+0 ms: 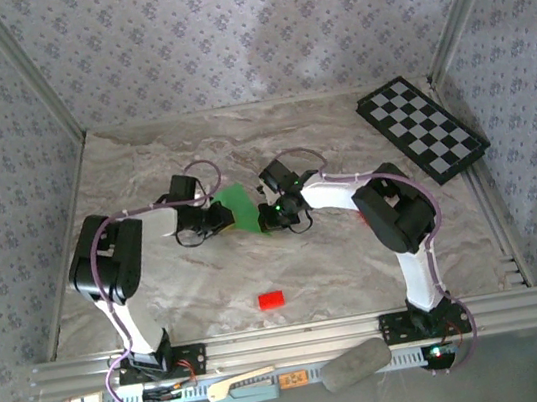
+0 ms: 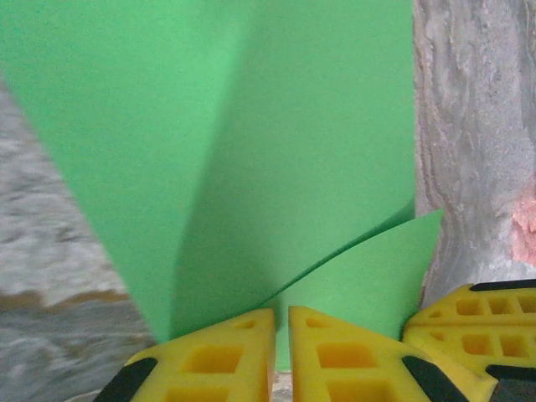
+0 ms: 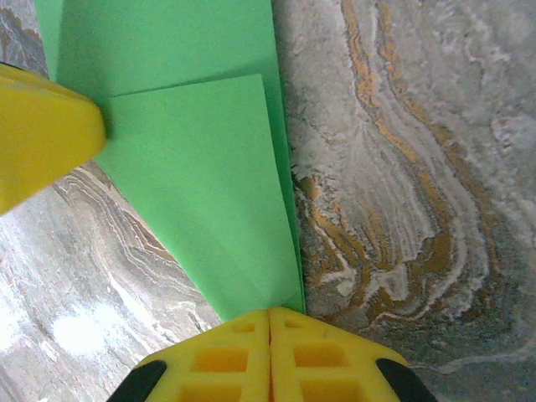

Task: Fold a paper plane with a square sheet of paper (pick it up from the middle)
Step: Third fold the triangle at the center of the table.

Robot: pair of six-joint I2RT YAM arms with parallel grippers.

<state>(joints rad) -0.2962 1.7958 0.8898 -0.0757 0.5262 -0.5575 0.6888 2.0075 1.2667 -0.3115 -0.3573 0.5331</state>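
Currently both arms are at the same piece, so the risks run like this.

The left end effector [image 1: 214,218] has its jaws nearly together with a thin slit, and the green sheet [image 1: 239,205] lies under them, not pinched in that slit. On the left wrist camera the sheet fans up and away ahead of it, with one layer curling loose just to its right. That's no grip on the sheet. My guess is that if it lifts away, the fold springs open.

The sheet is partly folded, with overlapping layers, and spans the gap between the two end effectors. I can't tell if it touches the counter [image 1: 361,278] underneath. The loose flap isn't creased flat, so a press from here likely sets a crooked crease and a lopsided result.

The right end effector [image 1: 274,217] has its jaws fully closed. The narrow pointed end of the sheet runs straight into them, so it's gripping the sheet by the tip. With just that one grip on the thin sheet, pulling or twisting would likely tear it at the tip or buckle it mid-span.

The two end effectors also sit just beside each other, so a small path error means a clash.

The red block [image 1: 271,299] lies on the counter behind both, toward the bases and well apart from them. It's no issue unless the sheet drops there.
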